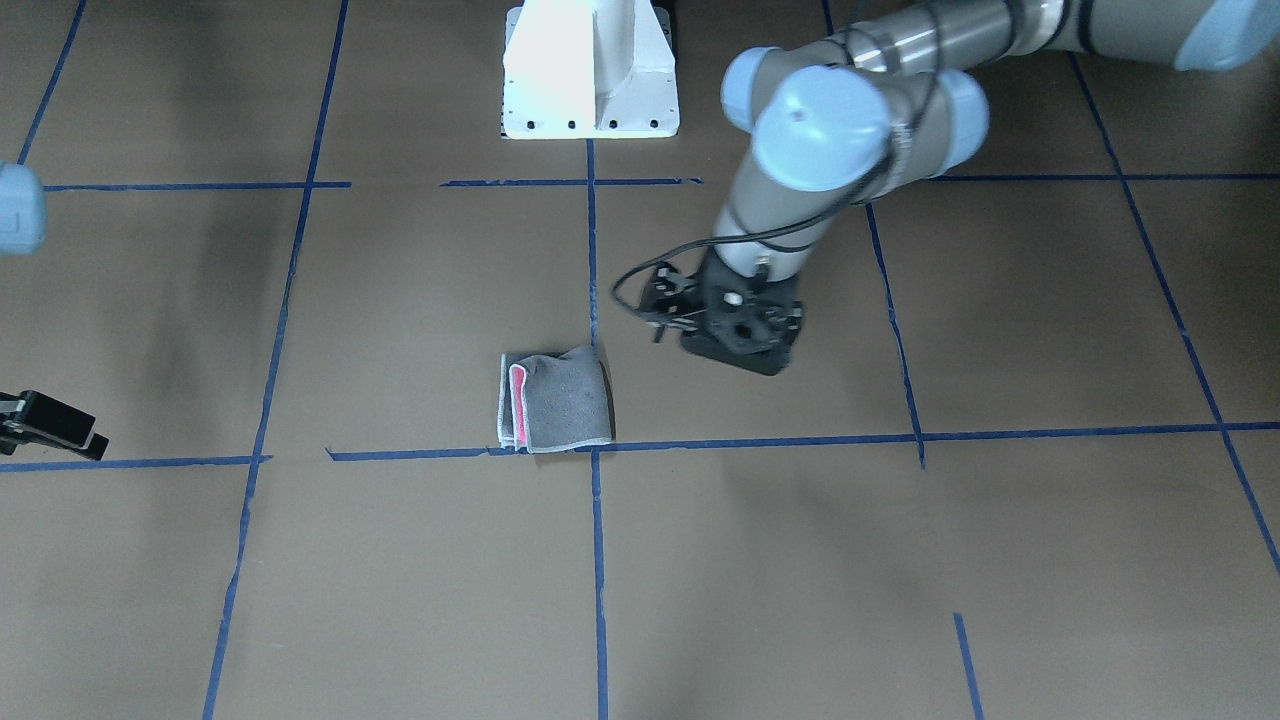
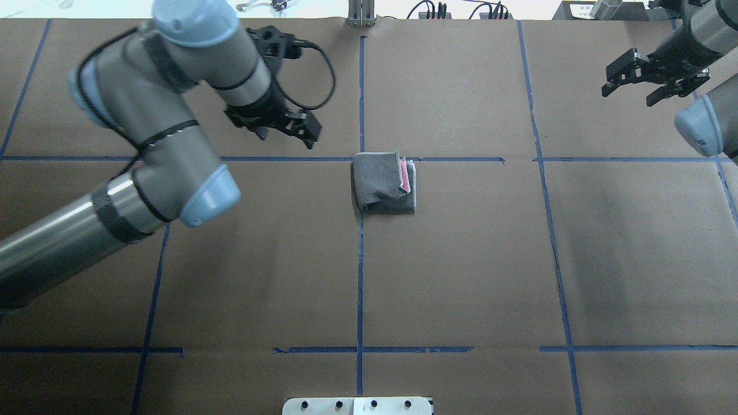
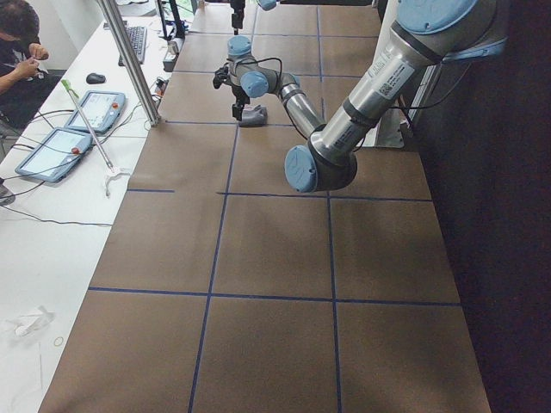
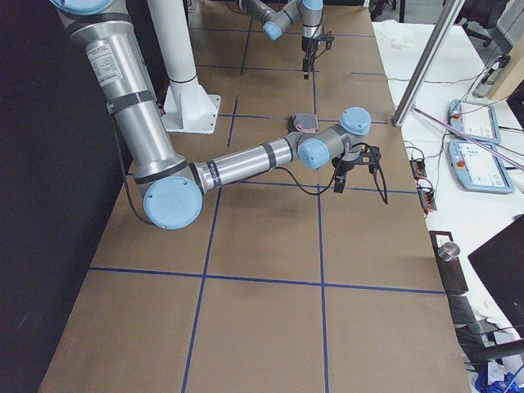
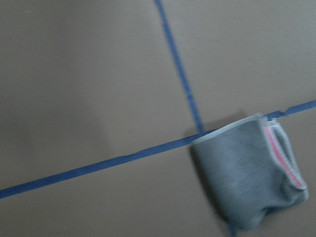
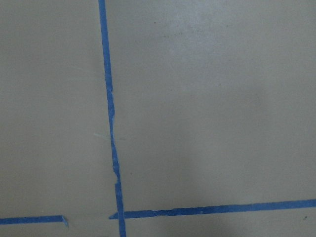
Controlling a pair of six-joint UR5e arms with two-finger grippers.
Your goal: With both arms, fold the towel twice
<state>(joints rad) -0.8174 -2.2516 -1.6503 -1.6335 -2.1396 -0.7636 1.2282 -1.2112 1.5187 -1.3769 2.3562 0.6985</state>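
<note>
Towel [image 2: 381,185] folded, lying free | left tool [image 2: 287,137] released | right tool [image 2: 628,97] released

Blue tape lines [image 2: 360,276] grid the brown surface [image 2: 461,271] I work on. A white pedestal [image 1: 590,70] stands on it. Two tablets [image 3: 53,153] lie near a person [image 3: 17,52].

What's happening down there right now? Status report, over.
Status: left gripper open, empty; right gripper open, empty. Then small grey-and-pink terry towel folded, lying free. Nothing blocking it.
</note>
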